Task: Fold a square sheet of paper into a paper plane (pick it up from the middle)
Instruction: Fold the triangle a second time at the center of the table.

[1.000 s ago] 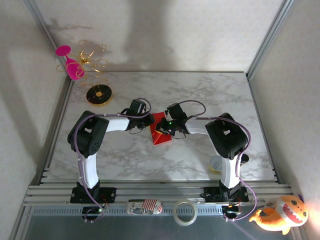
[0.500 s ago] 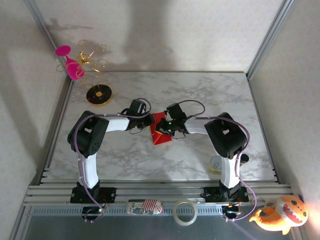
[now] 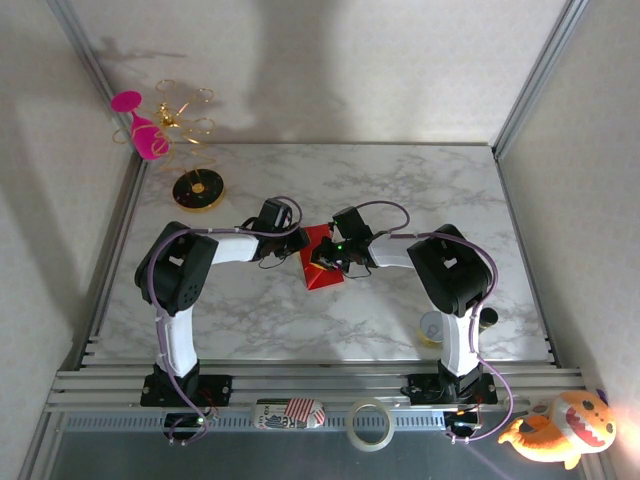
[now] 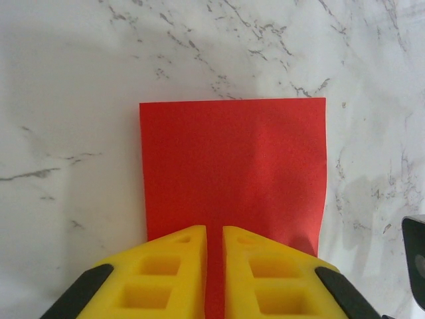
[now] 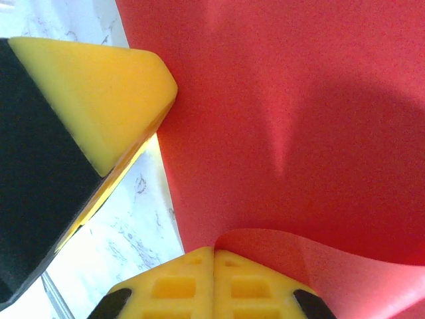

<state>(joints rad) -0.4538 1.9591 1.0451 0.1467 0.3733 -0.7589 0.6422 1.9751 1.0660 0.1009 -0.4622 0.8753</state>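
1. Resting on the left edge: left end effector (image 4: 214, 232), fingers nearly together, tips over the square sheet of paper (image 4: 232, 166); cannot tell if it grips.
2. Sheet lies mid-table (image 4: 66, 100) between both arms, long axis near-far.
3. Right end effector (image 5: 213, 256) closed, pinching a raised edge of the sheet; probably the nearer one for folding.

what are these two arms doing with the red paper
They are working a red paper at the middle of the table, part of folding a plane. The right gripper is shut on one edge, which curls up off the surface. The left gripper, jaws nearly together, sits at the other side; whether it grips is unclear.
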